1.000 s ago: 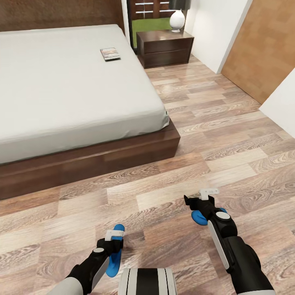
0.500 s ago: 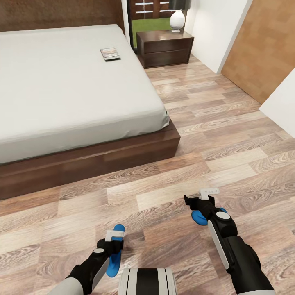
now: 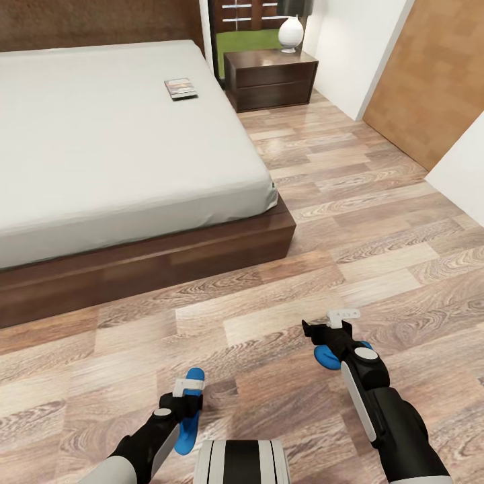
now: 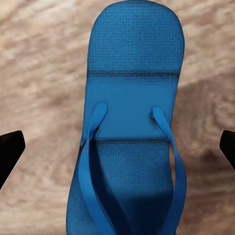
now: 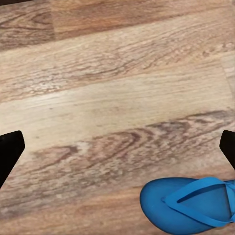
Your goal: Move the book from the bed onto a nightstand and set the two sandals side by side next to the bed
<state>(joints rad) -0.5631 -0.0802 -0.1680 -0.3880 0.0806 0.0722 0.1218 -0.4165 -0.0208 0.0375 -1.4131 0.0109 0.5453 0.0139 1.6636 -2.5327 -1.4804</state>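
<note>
Nothing shifting since a second ago: pausing, sandals not yet gripped. Left pincer (image 3: pixel 189 390) hanging spread directly over left sandal (image 4: pixel 129 132) on floor (image 3: pixel 282 302). Right pincer (image 3: pixel 334 327) reaching forward, spread, with right sandal (image 5: pixel 188 205) lying just beneath. Book (image 3: pixel 180 88) resting on bed (image 3: pixel 101 148), near nightstand (image 3: pixel 271 79).

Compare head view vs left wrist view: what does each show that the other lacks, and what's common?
Head view alone: the bed with the book on its mattress, the nightstand carrying a white-based lamp, the second sandal by the right end effector, and both arms.

Left wrist view alone: the near sandal's straps and sole texture up close, and the left end effector's fingertips spread wide on either side.

Shared: the blue sandal under the left end effector, and the wood-plank floor.
</note>
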